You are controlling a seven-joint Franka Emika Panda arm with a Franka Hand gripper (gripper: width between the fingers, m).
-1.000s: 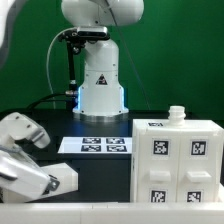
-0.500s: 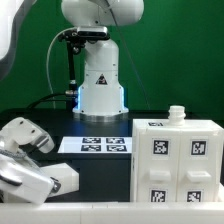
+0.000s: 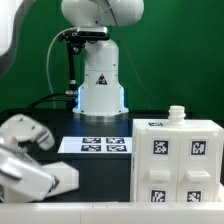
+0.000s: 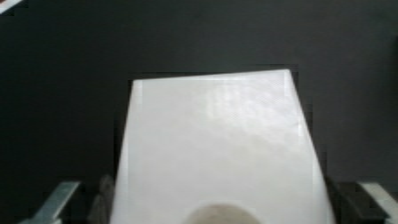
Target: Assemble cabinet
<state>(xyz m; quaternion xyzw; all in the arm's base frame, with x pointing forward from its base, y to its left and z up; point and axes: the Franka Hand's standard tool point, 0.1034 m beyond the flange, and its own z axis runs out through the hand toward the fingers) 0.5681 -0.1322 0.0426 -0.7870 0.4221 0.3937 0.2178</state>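
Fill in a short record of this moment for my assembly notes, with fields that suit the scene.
held part: white panel between the fingers, low at the exterior view's left
fingers: closed on the panel's two sides
cabinet body: upright at the exterior view's right, tagged front, small knob on top
marker board: flat on the table, before the arm's base

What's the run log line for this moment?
gripper: shut on white panel | cabinet body: upright, apart | marker board: flat
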